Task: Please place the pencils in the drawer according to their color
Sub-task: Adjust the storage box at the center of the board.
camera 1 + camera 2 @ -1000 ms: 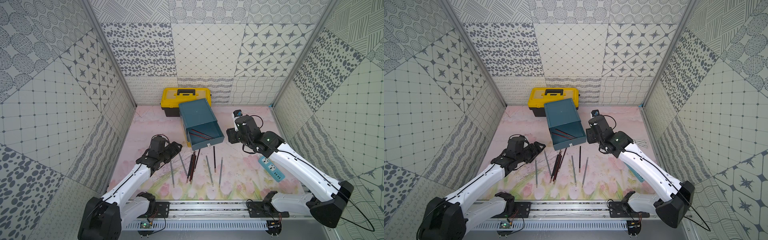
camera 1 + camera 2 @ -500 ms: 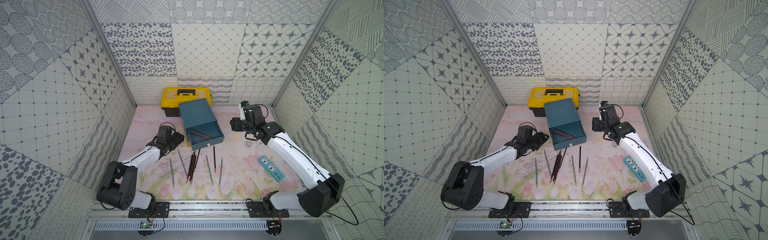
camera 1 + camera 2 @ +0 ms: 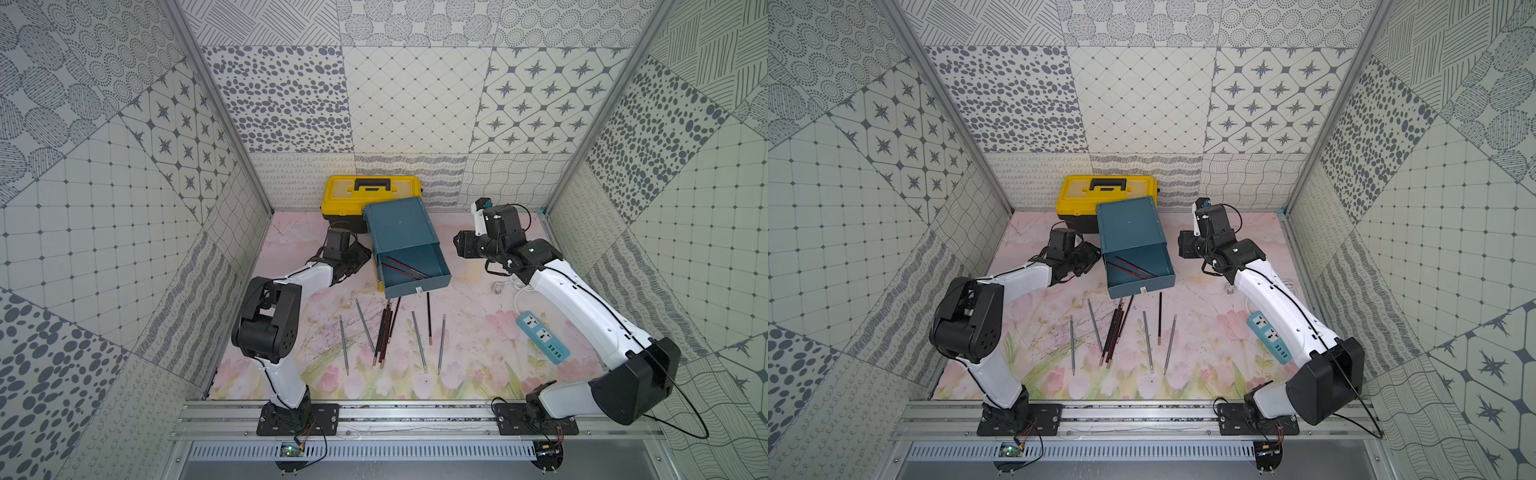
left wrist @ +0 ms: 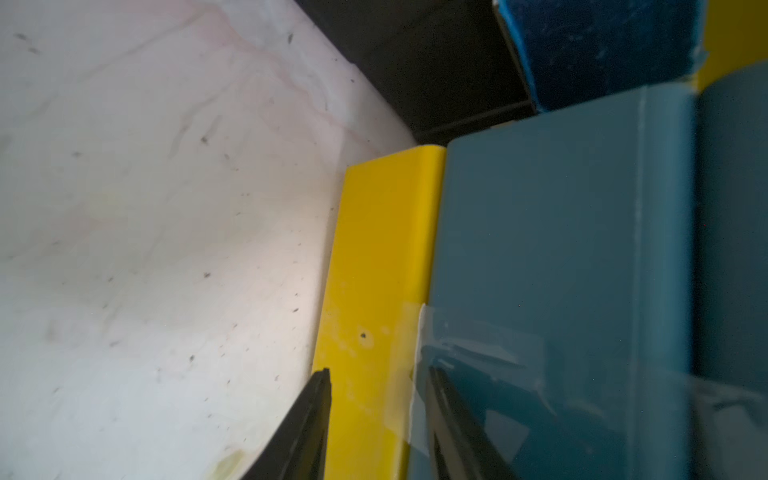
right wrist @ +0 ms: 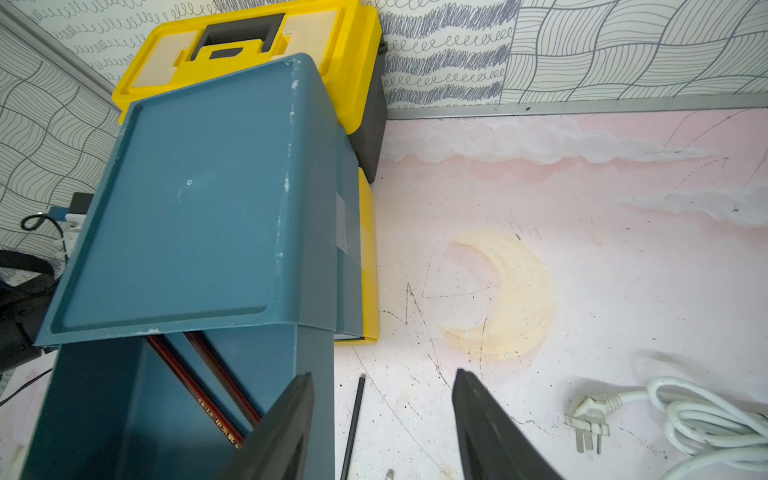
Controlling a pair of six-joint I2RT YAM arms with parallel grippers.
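Top drawer (image 3: pixel 1158 259) open, loose pencils (image 3: pixel 1113 332) on the bench (image 3: pixel 1204 374)
We see the teal drawer cabinet (image 3: pixel 1127 224) near the far edge, against the yellow toolbox (image 3: pixel 1106 195). Two dark red pencils (image 3: pixel 1133 267) lie in its pulled-out drawer. The left gripper (image 3: pixel 1090 259) sits just beside it, and the right gripper (image 3: pixel 1185 248) is near its other side.

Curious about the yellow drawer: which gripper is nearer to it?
Left. The left gripper straddles the yellow drawer; the right gripper hangs open beyond the cabinet, beside the pulled-out teal drawer.

Smooth plastic drawer (image 5: pixel 187 208) (scuffed), glossy toolbox (image 5: pixel 357 62).
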